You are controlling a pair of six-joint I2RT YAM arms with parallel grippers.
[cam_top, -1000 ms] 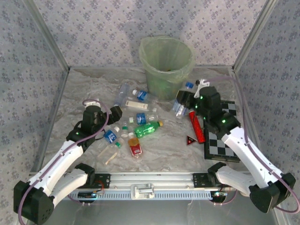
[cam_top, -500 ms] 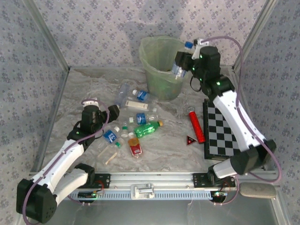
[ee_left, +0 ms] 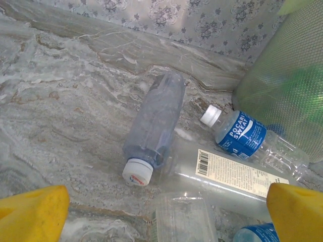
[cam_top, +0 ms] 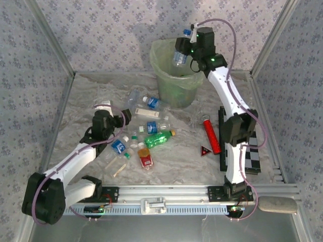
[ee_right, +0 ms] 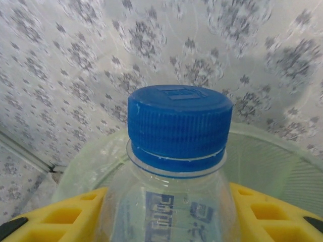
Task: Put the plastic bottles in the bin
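- Right gripper (cam_top: 183,49) is pinched shut on a clear blue-capped bottle (cam_top: 179,54), one finger pressed on each side of its body.
- The bottle is held about level with the rim of the bin (cam_top: 174,85); whether it is centred over the opening is hard to judge.
- Left gripper (cam_top: 123,119) is low over the table (cam_top: 75,116), jaws spread wide.
- Loose bottles (cam_top: 151,128) lie just beyond it, between it and the bin.

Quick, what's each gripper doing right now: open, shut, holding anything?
Left gripper: open, holding nothing.
Right gripper: shut on a blue-capped clear bottle, about level with the bin's rim.
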